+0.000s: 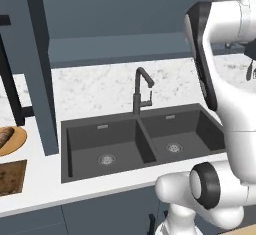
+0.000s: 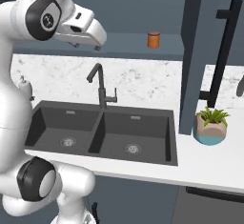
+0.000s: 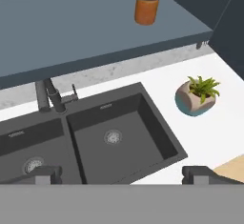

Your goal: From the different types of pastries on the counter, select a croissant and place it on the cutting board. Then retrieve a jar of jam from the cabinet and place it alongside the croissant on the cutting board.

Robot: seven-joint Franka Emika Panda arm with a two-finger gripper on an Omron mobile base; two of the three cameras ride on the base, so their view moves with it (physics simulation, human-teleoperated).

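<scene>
Two dark fingertips of the claw [image 3: 122, 174] stand spread as wide as they go at the near side of the hand view, with nothing between them, hanging above the front edge of the counter [image 3: 200, 137]. Just past that edge lies the double sink [image 3: 95, 137], both dark basins bare apart from their drains, and the black faucet [image 3: 52, 96] rises at its back edge. On the counter beside the sink's right end sits a small potted plant [image 3: 196, 96]. At the near right corner of the hand view a pale wooden corner shows, likely the floor beyond the counter, though too little of it is visible to be sure.

Farther back and higher, the jam jar [image 3: 146, 6] stands upright on the open cabinet shelf [image 3: 71, 32] above the backsplash, close to the shelf's right end and apart from everything else; the right base view shows it there too [image 2: 153, 39].

The jar is probably rigid, smooth and moderately heavy, so it could slip or tip if pinched near the lid. A grip across the middle of its orange body, fingers on opposite sides, looks the safest hold.

At the counter's far left end, some pastries [image 1: 6, 138] rest on a round wooden plate.
</scene>
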